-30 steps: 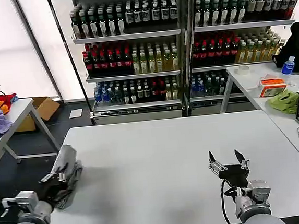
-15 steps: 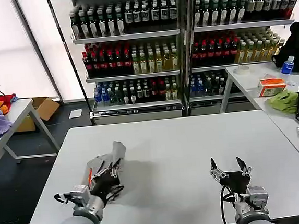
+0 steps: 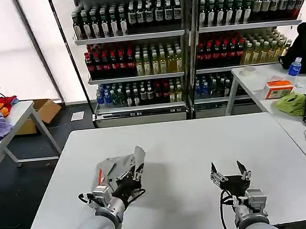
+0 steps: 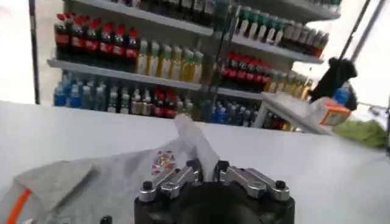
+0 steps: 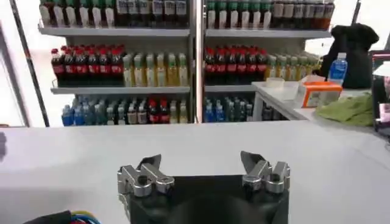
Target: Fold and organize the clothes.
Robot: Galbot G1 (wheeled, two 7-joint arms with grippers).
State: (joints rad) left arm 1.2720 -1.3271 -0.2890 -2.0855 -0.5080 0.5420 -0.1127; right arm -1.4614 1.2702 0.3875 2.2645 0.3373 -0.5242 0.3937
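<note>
We are seeing the left gripper (image 3: 131,179) pinching a fold of the light grey shirt (image 3: 115,168) between closed fingers over the near-left part of the white table (image 3: 198,142); the wrist view is showing the cloth rising in a peak from the clamped jaws (image 4: 207,173). The shirt is lying crumpled on the table, its small multicoloured chest print (image 4: 163,161) and what appears to be a red-orange collar edge (image 3: 99,177) showing. The right gripper (image 3: 229,172) is hanging wide open and empty above the near-right tabletop, well apart from the shirt.
</note>
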